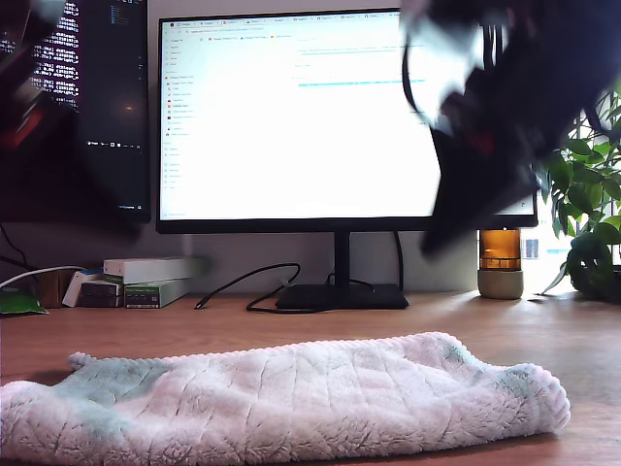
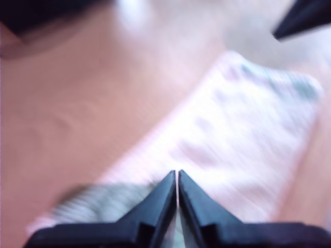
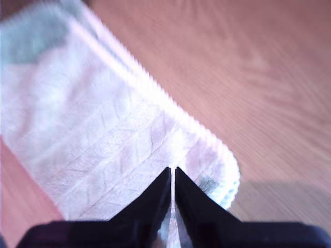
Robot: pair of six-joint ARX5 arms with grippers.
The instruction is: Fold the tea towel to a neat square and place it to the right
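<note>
One tea towel (image 1: pixel 281 403), pale pink with faint green patches, lies flattened lengthwise across the near part of the wooden desk (image 1: pixel 388 320) in the exterior view. Both wrist views look down on it through motion blur. The first gripper (image 2: pixel 177 178) and the second gripper (image 3: pixel 172 173) each show jaws pressed together with nothing between them. Farther back stand a lit monitor (image 1: pixel 301 116), a plant (image 1: pixel 587 214) at the exterior view's right and small boxes (image 1: pixel 146 282) at its left.

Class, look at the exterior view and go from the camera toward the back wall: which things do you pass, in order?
tea towel → bare wooden desk → monitor stand base → monitor screen
</note>
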